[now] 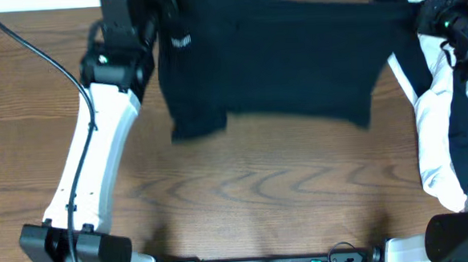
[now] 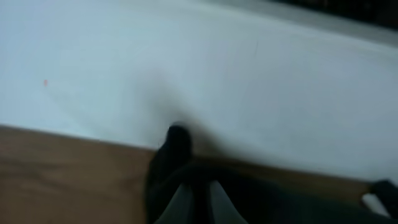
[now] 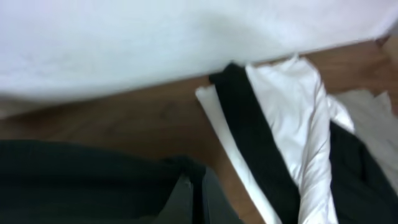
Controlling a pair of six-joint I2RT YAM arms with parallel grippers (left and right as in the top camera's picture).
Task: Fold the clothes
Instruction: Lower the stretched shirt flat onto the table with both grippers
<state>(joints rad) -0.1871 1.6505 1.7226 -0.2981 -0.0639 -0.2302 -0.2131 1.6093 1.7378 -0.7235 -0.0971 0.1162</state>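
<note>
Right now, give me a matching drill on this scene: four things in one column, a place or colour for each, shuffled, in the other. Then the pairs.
Things
1. black garment
2. logo
3. pile of garments
4. table

Descriptions
A. brown wood grain
B. heaped, white and black, on the right side by the right arm
C. small and white, near the black garment's left edge
D. spread across the far middle, pinched by the left gripper and the right gripper

Pairs: 1-D, 2-C, 3-B, 4-A
</note>
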